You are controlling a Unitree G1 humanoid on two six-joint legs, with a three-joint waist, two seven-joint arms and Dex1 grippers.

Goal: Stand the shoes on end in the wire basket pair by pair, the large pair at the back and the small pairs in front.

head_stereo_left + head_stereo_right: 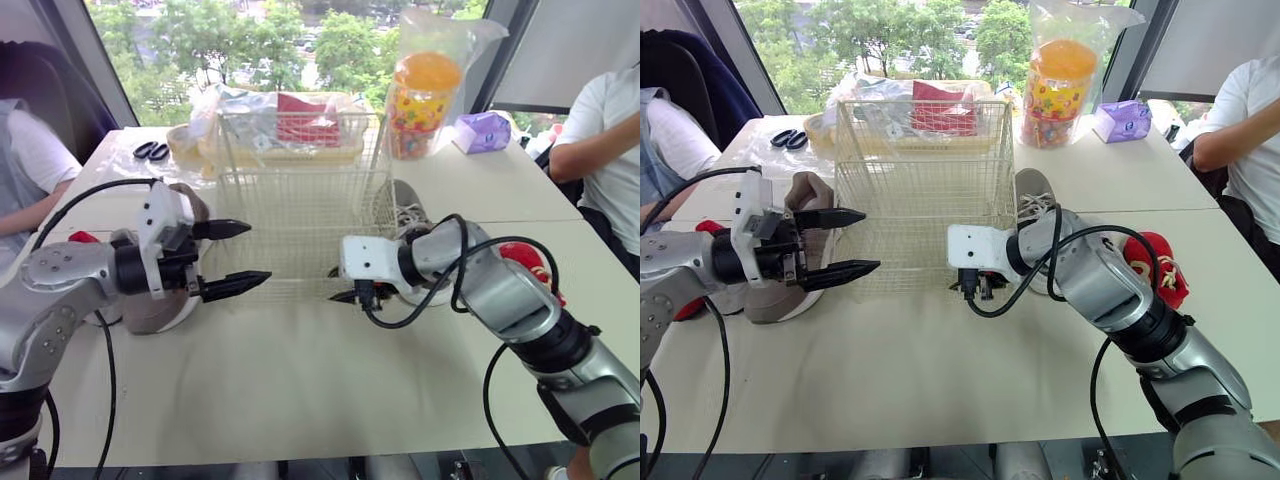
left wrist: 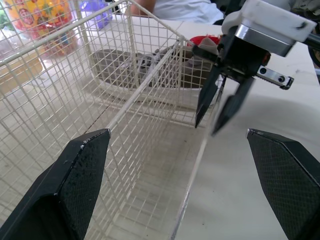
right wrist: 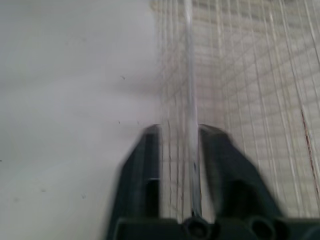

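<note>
- R gripper (image 3: 181, 131): black tapered fingers (image 3: 145, 165) nearly together, opening around thin vertical corner wire of basket (image 1: 925, 180), at near-R corner, low by table (image 1: 940, 390).
- L gripper (image 1: 871, 240): black pointed fingers (image 2: 80, 180) w/ cross-hatched pads, wide apart, holding nothing. Tips aimed at basket's L wall near front corner, just beside it, not touching.
- Basket: cream wire mesh, fine square grid, boxy, open-topped. Upright mid-table btwn both grippers, all shoes outside it.
- L grey shoe (image 1: 790, 300): large, taupe soft-looking upper, pale sole. On table right behind L gripper, off basket's L side. Contact w/ fingers: can't tell.
- R grey shoe (image 1: 1035, 200): large, white laces. On table just beside basket's R wall, behind R arm.
- R red shoe (image 1: 1155, 265): small, rounded, by R forearm, well apart from basket.
- L red shoe (image 1: 708, 228): small, peeking out behind L arm.
- Table: smooth, pale, matte.
- Beyond basket: black-handled scissors (image 1: 152, 150), clear crinkly bag w/ orange-lidded printed jar (image 1: 425, 90), purple box (image 1: 483, 131).
- L person (image 1: 665, 140) and R person (image 1: 1250, 130) seated at table's sides, both in white sleeves.
</note>
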